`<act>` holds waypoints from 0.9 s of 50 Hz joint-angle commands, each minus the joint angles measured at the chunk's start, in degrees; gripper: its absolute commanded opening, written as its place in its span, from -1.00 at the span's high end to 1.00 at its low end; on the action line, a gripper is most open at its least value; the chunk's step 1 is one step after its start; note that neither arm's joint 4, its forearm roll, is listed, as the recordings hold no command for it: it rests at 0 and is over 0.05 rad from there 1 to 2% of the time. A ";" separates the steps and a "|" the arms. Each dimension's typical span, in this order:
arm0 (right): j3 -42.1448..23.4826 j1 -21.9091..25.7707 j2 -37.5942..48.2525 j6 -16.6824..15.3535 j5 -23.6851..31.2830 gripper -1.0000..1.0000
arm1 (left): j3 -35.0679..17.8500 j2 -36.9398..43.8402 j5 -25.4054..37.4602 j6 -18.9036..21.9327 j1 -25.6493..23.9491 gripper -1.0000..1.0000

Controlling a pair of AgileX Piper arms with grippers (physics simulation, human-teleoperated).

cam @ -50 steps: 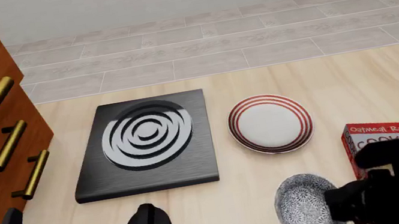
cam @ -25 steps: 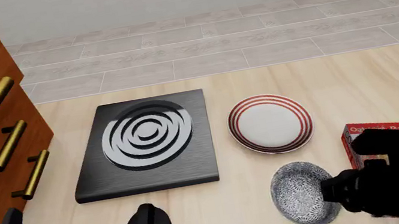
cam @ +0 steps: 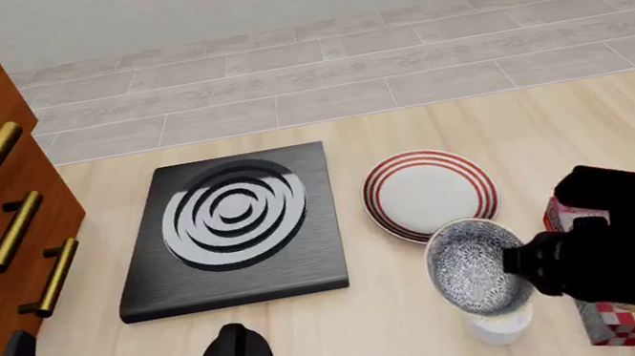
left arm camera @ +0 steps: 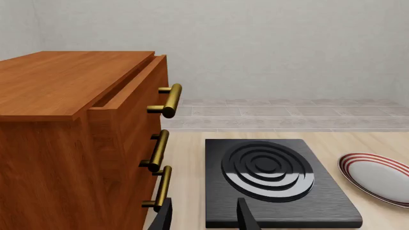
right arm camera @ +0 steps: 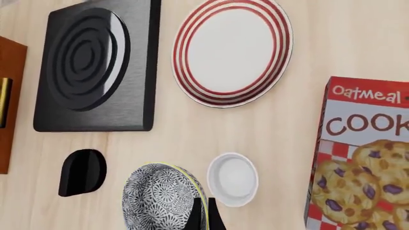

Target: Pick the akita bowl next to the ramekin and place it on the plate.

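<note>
The right tool (cam: 516,263) is clamped on the rim of the speckled grey-and-white akita bowl (cam: 475,266), holding it tilted above the plain white ramekin (cam: 501,325), the red-ringed white plate (cam: 429,195) just ahead for placing.

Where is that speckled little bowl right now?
In the front view, the akita bowl hangs tilted in the right gripper, right of centre, above the ramekin and just short of the plate.

Glossy plate (cam: 431,195), brushed stove slab (cam: 230,234), perhaps metal.
</note>
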 commanded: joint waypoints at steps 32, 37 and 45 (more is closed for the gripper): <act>-4.39 -4.44 11.42 -1.43 -10.35 1.00 | 0.00 0.00 0.00 0.00 0.00 -1.00; -5.60 -5.23 12.54 -1.48 -11.01 1.00 | 0.00 0.00 0.00 0.00 0.00 -1.00; -6.01 -5.99 13.99 -2.17 -12.26 1.00 | 0.00 0.00 0.00 0.00 0.00 -1.00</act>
